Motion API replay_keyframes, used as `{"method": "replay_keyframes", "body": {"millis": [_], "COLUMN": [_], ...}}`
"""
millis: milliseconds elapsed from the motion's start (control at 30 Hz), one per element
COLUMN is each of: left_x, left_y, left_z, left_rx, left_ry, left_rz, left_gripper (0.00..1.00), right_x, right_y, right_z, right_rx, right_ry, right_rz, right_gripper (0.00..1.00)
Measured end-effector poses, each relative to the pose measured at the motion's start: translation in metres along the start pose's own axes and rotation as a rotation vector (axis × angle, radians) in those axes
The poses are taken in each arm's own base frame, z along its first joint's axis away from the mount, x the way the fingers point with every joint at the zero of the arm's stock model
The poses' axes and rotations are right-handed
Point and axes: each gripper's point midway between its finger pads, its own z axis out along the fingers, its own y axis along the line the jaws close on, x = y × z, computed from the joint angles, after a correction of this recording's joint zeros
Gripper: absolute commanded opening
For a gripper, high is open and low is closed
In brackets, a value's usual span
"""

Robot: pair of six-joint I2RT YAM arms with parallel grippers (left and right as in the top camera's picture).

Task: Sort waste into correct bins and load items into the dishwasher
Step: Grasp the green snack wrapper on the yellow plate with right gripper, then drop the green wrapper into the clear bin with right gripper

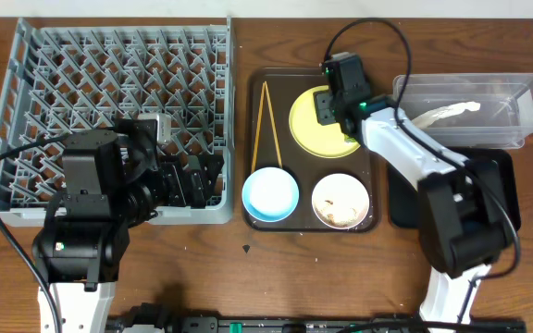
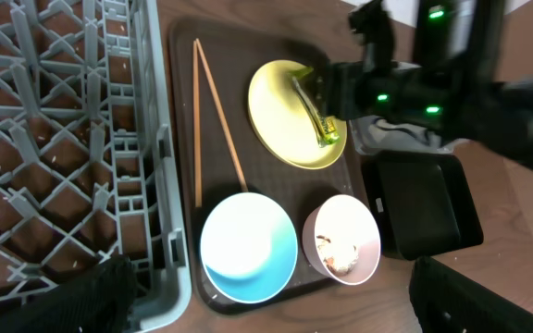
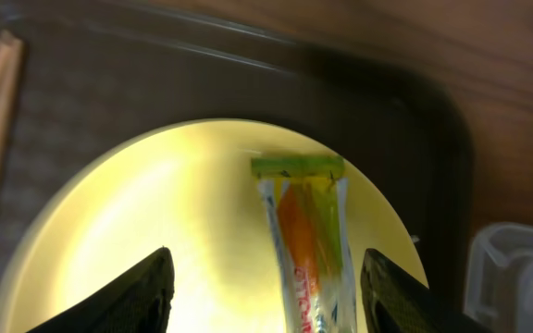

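My right gripper (image 1: 339, 102) (image 3: 266, 287) is open just above the yellow plate (image 1: 315, 128) (image 3: 155, 231), its fingers on either side of the green-and-orange snack wrapper (image 3: 308, 231) (image 2: 315, 109) lying on the plate. My left gripper (image 1: 192, 180) (image 2: 276, 305) is open and empty over the near right corner of the grey dish rack (image 1: 109, 92) (image 2: 54, 139). The light-blue bowl (image 1: 270, 194) (image 2: 248, 245), the white bowl (image 1: 340, 200) (image 2: 342, 239) with food scraps and the chopsticks (image 1: 266, 125) (image 2: 213, 120) lie on the brown tray.
The brown serving tray (image 1: 280, 88) sits between the rack and the bins. The clear tub (image 1: 516, 102) at the far right holds a crumpled white wrapper (image 1: 447, 113). The black tray (image 1: 502, 185) (image 2: 424, 203) lies in front of it, partly under my right arm.
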Motion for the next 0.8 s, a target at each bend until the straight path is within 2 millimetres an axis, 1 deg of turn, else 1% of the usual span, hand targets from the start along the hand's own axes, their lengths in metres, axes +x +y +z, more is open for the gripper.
{"method": "replay_keyframes", "body": {"millis": [67,100,133,200,233,300,433,500,567,600,667,700,767,800], "left_x": [0.000,0.000,0.000,0.000,0.000,0.000,0.000,0.000,0.000,0.000,0.000,0.000,0.000,0.000], "left_y": [0.000,0.000,0.000,0.000,0.000,0.000,0.000,0.000,0.000,0.000,0.000,0.000,0.000,0.000], "left_z": [0.000,0.000,0.000,0.000,0.000,0.000,0.000,0.000,0.000,0.000,0.000,0.000,0.000,0.000], "left_rx": [0.000,0.000,0.000,0.000,0.000,0.000,0.000,0.000,0.000,0.000,0.000,0.000,0.000,0.000], "left_ry": [0.000,0.000,0.000,0.000,0.000,0.000,0.000,0.000,0.000,0.000,0.000,0.000,0.001,0.000], "left_rz": [0.000,0.000,0.000,0.000,0.000,0.000,0.000,0.000,0.000,0.000,0.000,0.000,0.000,0.000], "left_gripper": [0.95,0.95,0.95,0.95,0.95,0.95,0.95,0.95,0.95,0.95,0.95,0.95,0.95,0.95], "right_x": [0.010,0.016,0.021,0.030,0.032,0.036,0.042,0.044,0.045,0.041,0.028,0.015,-0.007,-0.020], "right_y": [-0.004,-0.007,-0.010,-0.015,-0.016,-0.017,-0.014,-0.013,-0.012,-0.012,-0.014,-0.019,-0.036,-0.052], "right_z": [0.015,0.020,0.026,0.034,0.036,0.036,0.035,0.030,0.020,0.013,-0.005,-0.021,-0.051,-0.071], "right_rx": [0.035,0.053,0.074,0.107,0.119,0.122,0.102,0.096,0.083,0.069,0.037,0.017,0.002,0.004], "right_ry": [0.021,0.034,0.048,0.068,0.073,0.088,0.113,0.129,0.143,0.140,0.116,0.087,0.029,-0.013], "right_rz": [-0.027,-0.037,-0.046,-0.057,-0.058,-0.060,-0.034,0.006,0.078,0.115,0.194,0.254,0.362,0.433], "right_gripper": [0.64,0.62,0.56,0.30,0.23,0.01,0.01,0.01,0.01,0.01,0.01,0.01,0.01,0.01]}}
